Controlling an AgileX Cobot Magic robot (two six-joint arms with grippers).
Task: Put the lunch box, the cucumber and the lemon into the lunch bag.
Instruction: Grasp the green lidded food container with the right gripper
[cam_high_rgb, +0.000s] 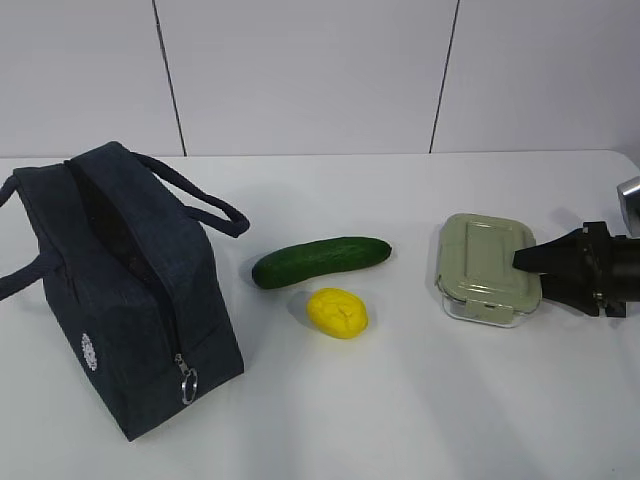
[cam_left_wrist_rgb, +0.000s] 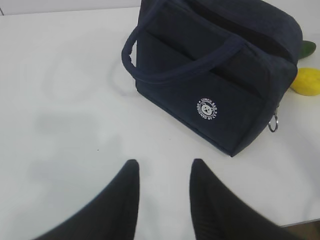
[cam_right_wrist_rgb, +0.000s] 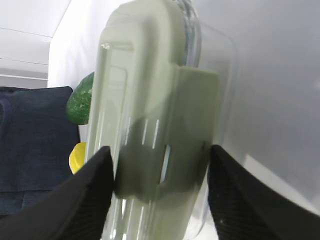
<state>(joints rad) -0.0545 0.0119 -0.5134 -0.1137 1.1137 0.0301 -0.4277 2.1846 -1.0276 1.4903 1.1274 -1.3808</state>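
The lunch box, clear glass with a sage-green lid, rests flat on the white table at the right. My right gripper reaches in from the right edge. In the right wrist view its two black fingers press against both sides of the lunch box, so my right gripper is shut on it. The cucumber and the lemon lie mid-table. The navy lunch bag stands at the left with its top zipper parted. My left gripper hovers open and empty over bare table, short of the lunch bag.
The bag's two loop handles hang out to its sides, and a metal ring pull dangles at its near corner. A white panelled wall stands behind the table. The table's near edge shows in the left wrist view.
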